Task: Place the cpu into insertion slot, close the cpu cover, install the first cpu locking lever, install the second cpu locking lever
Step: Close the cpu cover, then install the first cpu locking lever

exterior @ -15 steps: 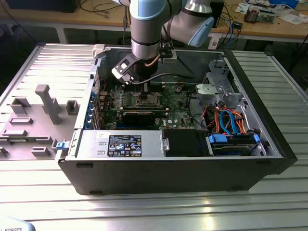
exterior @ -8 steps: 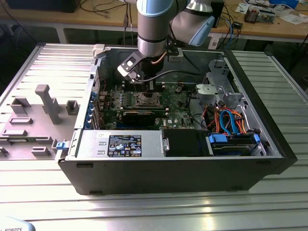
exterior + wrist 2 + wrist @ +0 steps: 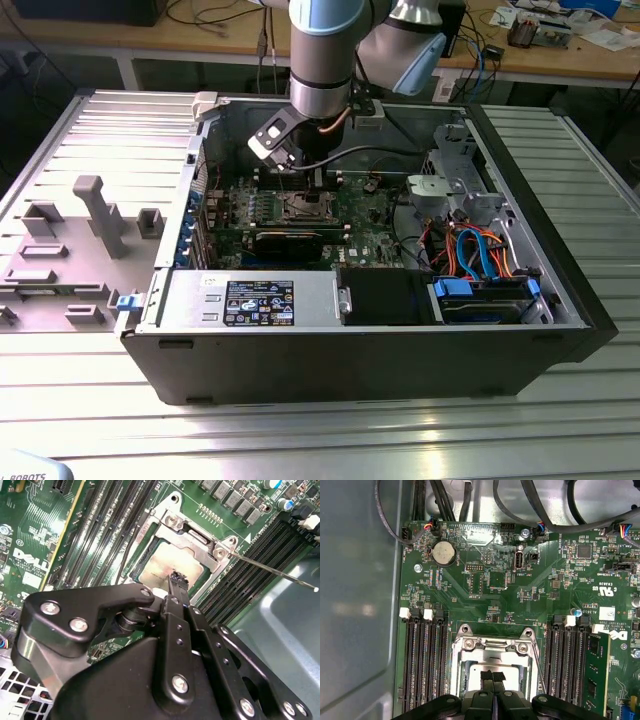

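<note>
The cpu [image 3: 162,562] lies flat in the insertion slot [image 3: 495,633], its silver-grey top showing through the square window of the cpu cover [image 3: 200,542]. The cover [image 3: 495,651] is down over the chip. My gripper [image 3: 177,577] is shut, and its two black fingertips [image 3: 487,676] rest together on or just above the chip's top, holding nothing. One thin metal locking lever [image 3: 275,571] sticks out at an angle from a corner of the socket, and a lever rod [image 3: 539,672] runs along the socket's side. In the exterior view my gripper [image 3: 312,182] hangs over the slot [image 3: 300,208].
Long black memory slots [image 3: 422,665] flank the socket on both sides. A black expansion card [image 3: 290,240] lies in front of it. The power supply [image 3: 250,300], a drive cage with blue and orange cables [image 3: 480,260] and the case walls [image 3: 355,605] hem the board in.
</note>
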Robot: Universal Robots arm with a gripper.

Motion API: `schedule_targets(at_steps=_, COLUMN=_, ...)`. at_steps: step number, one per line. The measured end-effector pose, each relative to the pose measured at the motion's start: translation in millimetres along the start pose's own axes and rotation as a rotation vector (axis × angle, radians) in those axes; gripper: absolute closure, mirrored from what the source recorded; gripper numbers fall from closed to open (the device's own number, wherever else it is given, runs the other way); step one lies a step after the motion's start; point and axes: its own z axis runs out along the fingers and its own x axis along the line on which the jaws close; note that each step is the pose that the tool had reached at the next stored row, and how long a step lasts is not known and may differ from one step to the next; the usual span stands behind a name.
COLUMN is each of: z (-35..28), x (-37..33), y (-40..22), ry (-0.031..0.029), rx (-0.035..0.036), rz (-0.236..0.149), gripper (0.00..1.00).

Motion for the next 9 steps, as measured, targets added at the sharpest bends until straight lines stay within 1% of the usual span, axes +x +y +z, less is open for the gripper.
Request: schedule_targets(at_steps=9, z=0.0, x=0.0, y=0.3, ry=0.0, rx=0.0, rz=0.0, gripper=0.89)
